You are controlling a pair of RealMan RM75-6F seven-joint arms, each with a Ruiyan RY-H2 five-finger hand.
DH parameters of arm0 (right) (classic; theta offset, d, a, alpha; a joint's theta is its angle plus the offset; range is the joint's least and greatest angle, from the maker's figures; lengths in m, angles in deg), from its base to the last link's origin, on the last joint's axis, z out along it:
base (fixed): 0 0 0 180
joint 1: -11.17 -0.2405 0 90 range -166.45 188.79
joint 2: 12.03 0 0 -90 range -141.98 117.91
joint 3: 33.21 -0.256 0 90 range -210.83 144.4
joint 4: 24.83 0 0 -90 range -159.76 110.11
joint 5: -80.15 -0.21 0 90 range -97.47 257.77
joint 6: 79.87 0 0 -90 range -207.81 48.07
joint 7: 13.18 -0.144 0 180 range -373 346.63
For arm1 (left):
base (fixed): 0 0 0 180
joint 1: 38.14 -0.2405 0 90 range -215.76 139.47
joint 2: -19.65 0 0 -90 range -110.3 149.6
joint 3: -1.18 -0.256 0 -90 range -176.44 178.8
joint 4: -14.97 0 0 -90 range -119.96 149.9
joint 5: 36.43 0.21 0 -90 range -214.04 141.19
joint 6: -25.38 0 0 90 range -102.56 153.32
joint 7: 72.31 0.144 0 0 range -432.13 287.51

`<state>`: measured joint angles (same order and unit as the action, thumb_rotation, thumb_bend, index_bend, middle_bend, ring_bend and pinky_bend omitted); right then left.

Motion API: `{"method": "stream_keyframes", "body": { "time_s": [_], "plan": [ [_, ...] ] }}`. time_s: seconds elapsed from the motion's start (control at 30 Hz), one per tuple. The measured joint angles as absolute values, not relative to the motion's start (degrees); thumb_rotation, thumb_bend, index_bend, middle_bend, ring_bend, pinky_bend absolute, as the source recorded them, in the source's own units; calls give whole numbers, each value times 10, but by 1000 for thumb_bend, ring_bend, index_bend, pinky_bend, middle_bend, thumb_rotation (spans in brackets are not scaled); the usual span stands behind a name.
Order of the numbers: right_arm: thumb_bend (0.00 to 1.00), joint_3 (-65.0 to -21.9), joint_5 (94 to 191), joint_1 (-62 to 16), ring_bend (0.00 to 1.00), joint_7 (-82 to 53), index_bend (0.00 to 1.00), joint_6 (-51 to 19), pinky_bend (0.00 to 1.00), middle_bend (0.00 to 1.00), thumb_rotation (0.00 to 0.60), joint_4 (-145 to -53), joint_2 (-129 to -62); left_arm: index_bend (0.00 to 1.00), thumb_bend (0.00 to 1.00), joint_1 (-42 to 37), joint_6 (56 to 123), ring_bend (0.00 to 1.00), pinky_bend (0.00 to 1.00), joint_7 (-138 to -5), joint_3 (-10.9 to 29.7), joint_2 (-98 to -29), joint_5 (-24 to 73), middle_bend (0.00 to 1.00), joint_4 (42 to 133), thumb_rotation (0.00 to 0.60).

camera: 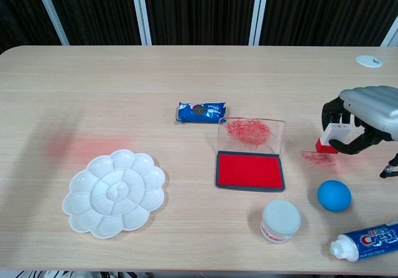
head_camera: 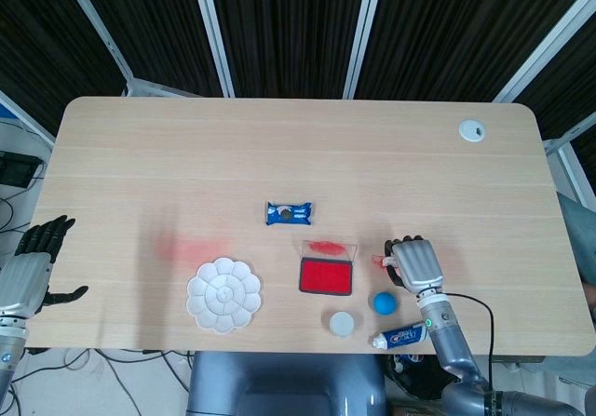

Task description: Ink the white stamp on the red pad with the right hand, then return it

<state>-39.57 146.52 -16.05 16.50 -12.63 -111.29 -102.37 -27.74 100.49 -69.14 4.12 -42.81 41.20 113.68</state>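
The white stamp [camera: 333,134] with its red base hangs just above the table, pinched by my right hand [camera: 364,116]; in the head view that right hand [head_camera: 415,262] covers most of the stamp. Red ink smears [camera: 316,156] mark the wood beneath it. The red ink pad [camera: 249,170] lies open to the left, its clear lid [camera: 251,131] folded back and stained red; the same pad [head_camera: 326,275] shows near the table's front. My left hand [head_camera: 35,265] hangs off the table's left edge, fingers apart and holding nothing.
A blue ball [camera: 334,195], a white round jar [camera: 280,220] and a toothpaste tube [camera: 367,240] lie near the front right. A blue snack packet [camera: 201,112] sits behind the pad, a white flower palette [camera: 114,192] at front left, and a cable grommet [camera: 369,61] far right.
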Motion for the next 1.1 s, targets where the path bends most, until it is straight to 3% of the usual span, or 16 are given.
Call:
{"method": "stream_keyframes", "body": {
  "time_s": [0.5, 0.8, 1.1],
  "plan": [
    [593, -391, 1497, -168, 468, 226, 729, -108, 465, 608, 600, -1254, -1002, 0, 0, -278, 1006, 0, 0, -694, 39, -427, 416, 0, 1138, 600],
    [597, -409, 1449, -191, 469, 294, 732, -103, 464, 609, 600, -1263, -1073, 0, 0, -277, 1004, 0, 0, -700, 40, -425, 416, 0, 1138, 600],
    [598, -419, 1416, -213, 469, 322, 733, -104, 465, 609, 600, -1209, -1143, 0, 0, -276, 1000, 0, 0, -701, 40, -423, 414, 0, 1139, 600]
  ]
}}
